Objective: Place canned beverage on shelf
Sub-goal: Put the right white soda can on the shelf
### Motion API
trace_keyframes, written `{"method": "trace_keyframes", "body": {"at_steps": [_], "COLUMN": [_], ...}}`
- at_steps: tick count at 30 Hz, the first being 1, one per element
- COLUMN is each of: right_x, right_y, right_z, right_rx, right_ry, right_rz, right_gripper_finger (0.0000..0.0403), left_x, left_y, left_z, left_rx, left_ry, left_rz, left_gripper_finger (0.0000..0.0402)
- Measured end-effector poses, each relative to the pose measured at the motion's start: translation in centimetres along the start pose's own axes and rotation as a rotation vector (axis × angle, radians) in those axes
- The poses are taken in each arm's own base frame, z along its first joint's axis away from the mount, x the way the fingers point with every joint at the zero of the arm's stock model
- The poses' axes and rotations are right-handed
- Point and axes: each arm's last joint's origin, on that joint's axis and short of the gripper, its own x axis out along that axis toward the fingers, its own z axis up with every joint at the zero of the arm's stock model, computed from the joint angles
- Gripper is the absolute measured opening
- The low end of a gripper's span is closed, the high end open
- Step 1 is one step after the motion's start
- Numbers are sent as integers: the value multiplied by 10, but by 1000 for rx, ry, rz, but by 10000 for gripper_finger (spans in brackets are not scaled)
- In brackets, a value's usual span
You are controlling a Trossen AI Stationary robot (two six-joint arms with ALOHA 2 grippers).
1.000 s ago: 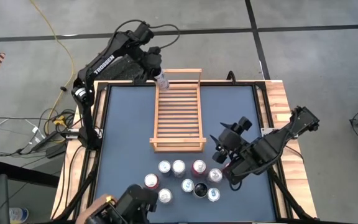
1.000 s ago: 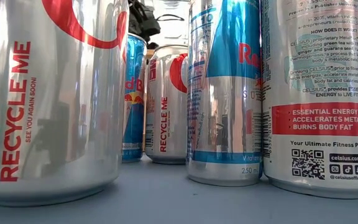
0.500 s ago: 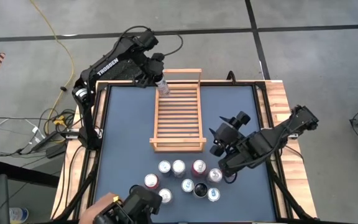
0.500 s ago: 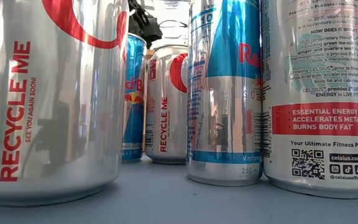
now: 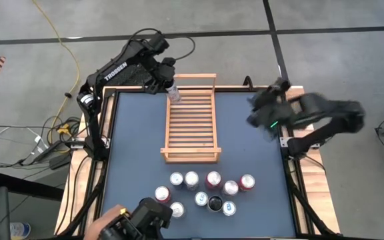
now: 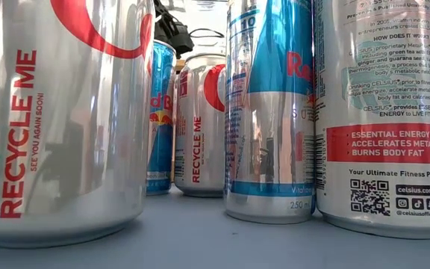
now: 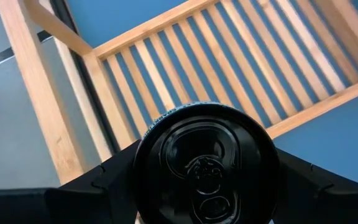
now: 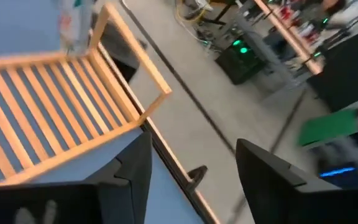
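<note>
The can [image 5: 173, 92] hangs over the top left corner of the shelf [image 5: 191, 120], clamped in the left gripper [image 5: 170, 83], just inside the upper rail. The shelf's slats are bare. Ten cans cluster [image 5: 205, 192] at the lower centre of the blue table [image 5: 132, 147], well apart from the shelf. The right gripper [image 5: 262, 113] hangs at the table's upper right edge, fingers apart, empty.

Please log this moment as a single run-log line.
left gripper: shut on can, over shelf far end | right gripper: open, empty, raised off table's right edge | can cluster: near edge
</note>
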Motion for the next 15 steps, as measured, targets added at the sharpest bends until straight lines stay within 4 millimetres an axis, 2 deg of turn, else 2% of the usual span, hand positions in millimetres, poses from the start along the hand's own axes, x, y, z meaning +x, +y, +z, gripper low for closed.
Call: {"method": "trace_keyframes", "body": {"at_steps": [2, 6, 10, 15], "right_x": [-2, 3, 18, 36], "right_y": [-22, -36, -29, -16], "right_z": [-13, -47, -76, -94], "right_rx": [82, 195, 238, 222], "right_ry": [-63, -230, -324, -310], "right_rz": [73, 160, 170, 149], "right_gripper_finger": [203, 197, 193, 190], "left_x": [0, 0, 0, 3], "left_y": [0, 1, 1, 5], "left_z": [0, 0, 2, 4], "left_rx": [15, 28, 37, 58], "left_ry": [-4, 2, -33, -13], "left_rz": [1, 8, 8, 50], "left_gripper_finger": [250, 250, 250, 250]}}
